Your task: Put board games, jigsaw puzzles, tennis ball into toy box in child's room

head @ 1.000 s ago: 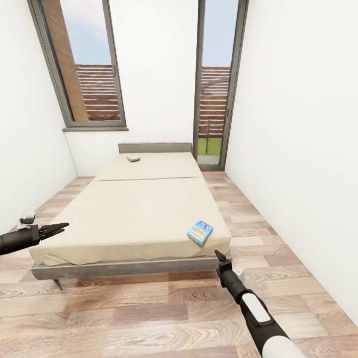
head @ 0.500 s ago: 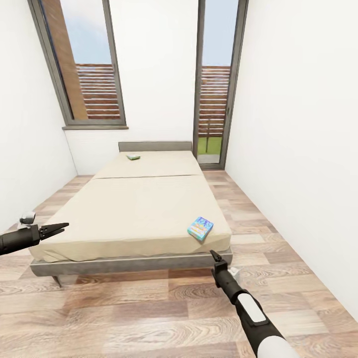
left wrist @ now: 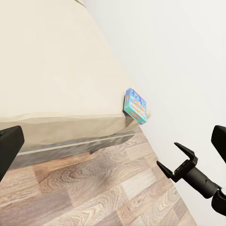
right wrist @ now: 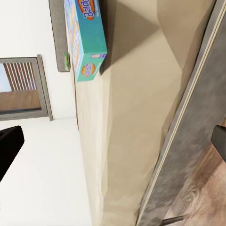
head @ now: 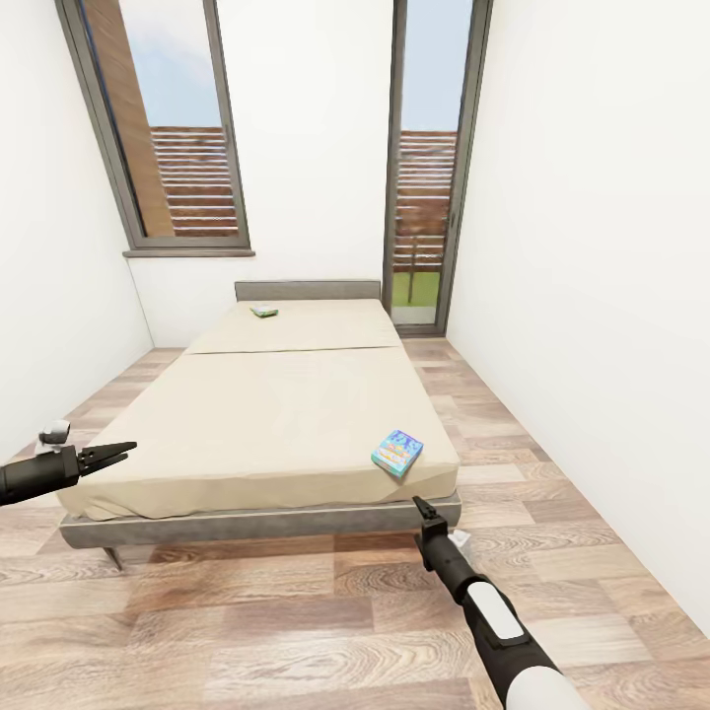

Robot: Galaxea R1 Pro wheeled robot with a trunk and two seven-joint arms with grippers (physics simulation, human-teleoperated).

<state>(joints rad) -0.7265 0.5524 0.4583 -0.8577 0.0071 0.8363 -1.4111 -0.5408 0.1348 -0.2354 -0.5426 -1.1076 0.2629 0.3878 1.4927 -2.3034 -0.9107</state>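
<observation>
Bed [head: 266, 424]: blue board game [head: 396, 454] at 4 o'clock corner, green board game [head: 263, 313] at 12 o'clock. Left gripper [head: 118, 453] spread, empty. Right gripper [head: 421, 509] spread, empty, below blue game.

So there's a teal-blue board game box [head: 397, 454] with colourful print lying flat on the beige bed [head: 276, 414], right by the near corner on the robot's right side. A second, small greenish board game [head: 263, 313] sits flat up near the headboard.
</observation>
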